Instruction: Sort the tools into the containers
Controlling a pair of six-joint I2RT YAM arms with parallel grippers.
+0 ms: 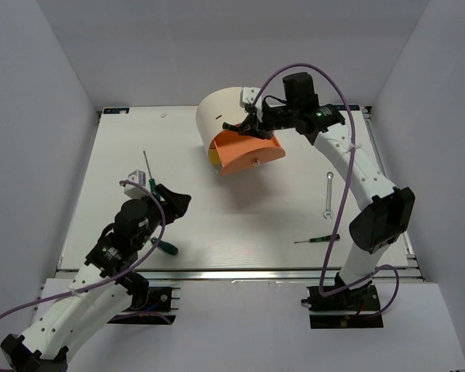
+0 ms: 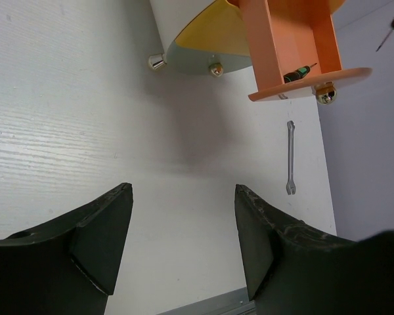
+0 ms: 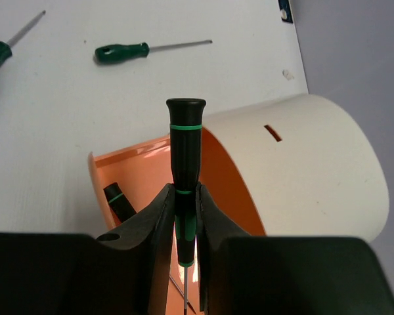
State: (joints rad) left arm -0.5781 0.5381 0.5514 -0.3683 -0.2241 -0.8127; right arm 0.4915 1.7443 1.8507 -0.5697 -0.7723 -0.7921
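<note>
The cream cabinet [image 1: 221, 112] lies at the back of the table with its orange drawer [image 1: 248, 151] pulled out. My right gripper [image 1: 244, 126] hovers over that drawer, shut on a thin black-and-green screwdriver [image 3: 186, 144]. Another thin screwdriver [image 3: 118, 200] lies inside the orange drawer [image 3: 144, 164]; it also shows in the left wrist view [image 2: 299, 72]. My left gripper [image 1: 174, 203] is open and empty above the table's left front. A green-handled screwdriver [image 1: 166, 246] lies beside it and another [image 1: 147, 172] further back. The silver spanner [image 1: 328, 194] and a thin screwdriver [image 1: 318, 239] lie on the right.
The yellow drawer [image 2: 217, 33] and the grey-green drawer [image 2: 197, 62] sit under the orange one, barely out, each with a brass knob [image 2: 215, 68]. White walls stand on three sides. A purple cable [image 1: 310, 70] loops over the right arm.
</note>
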